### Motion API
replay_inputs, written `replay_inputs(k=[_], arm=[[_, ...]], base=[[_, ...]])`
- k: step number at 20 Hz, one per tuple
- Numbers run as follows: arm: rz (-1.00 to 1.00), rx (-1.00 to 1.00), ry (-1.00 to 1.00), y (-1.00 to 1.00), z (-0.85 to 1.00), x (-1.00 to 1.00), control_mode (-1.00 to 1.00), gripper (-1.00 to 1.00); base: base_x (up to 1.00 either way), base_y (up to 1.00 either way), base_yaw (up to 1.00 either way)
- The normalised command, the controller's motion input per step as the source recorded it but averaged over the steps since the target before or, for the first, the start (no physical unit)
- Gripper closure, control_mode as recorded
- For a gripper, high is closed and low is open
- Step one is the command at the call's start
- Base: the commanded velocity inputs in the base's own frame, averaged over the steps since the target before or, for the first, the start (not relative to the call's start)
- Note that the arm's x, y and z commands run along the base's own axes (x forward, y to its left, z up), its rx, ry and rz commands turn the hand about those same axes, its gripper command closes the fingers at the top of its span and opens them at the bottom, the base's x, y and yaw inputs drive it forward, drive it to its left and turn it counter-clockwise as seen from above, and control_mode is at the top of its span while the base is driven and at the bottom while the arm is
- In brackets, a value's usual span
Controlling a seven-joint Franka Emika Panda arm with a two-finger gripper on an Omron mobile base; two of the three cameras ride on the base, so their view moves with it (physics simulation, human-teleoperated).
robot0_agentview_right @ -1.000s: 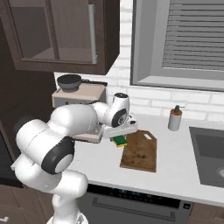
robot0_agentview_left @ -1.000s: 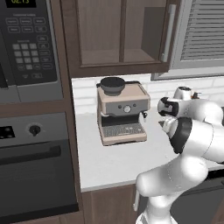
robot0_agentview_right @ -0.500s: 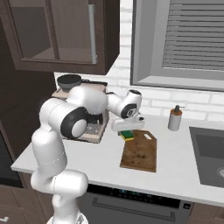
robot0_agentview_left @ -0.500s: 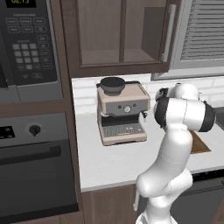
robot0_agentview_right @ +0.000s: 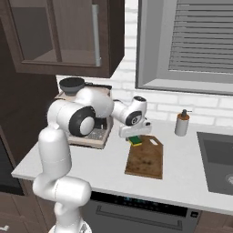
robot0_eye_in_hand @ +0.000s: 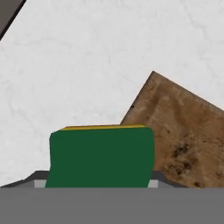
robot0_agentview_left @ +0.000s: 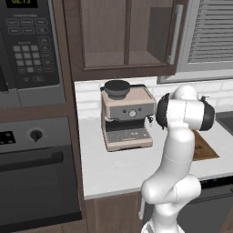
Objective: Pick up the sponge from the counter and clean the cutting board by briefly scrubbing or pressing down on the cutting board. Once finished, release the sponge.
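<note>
Gripper (robot0_agentview_right: 135,135) held the sponge (robot0_agentview_right: 134,140) at the cutting board's (robot0_agentview_right: 145,158) far-left corner.
The jaws were clamped on the sponge. In the hand view the sponge (robot0_eye_in_hand: 101,156) was held above the counter (robot0_eye_in_hand: 87,65), green face toward the camera, board corner (robot0_eye_in_hand: 183,135) just beside it.

Coffee machine (robot0_agentview_left: 126,116) stands at the far left of the bench, against the white brick wall. Soap dispenser (robot0_agentview_right: 182,123) sits far right, near the sink (robot0_agentview_right: 218,159). Microwave (robot0_agentview_left: 27,45) is mounted above the oven (robot0_agentview_left: 38,173), left. Wall cabinets (robot0_agentview_left: 125,36) hang overhead.
</note>
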Motion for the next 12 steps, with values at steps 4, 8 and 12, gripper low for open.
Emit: replay_inputs(k=[4,8,12], arm=[[0.00,-0.07,-0.18,-0.05,-0.24,0.01,-1.00,1.00],[0.00,-0.01,-0.16,-0.20,-0.22,0.00,-1.00,1.00],[0.00,0.00,-0.08,-0.38,-0.16,0.00,-1.00,1.00]], base=[[0.00,0.00,0.00],[0.00,0.00,0.00],[0.00,0.00,0.00]])
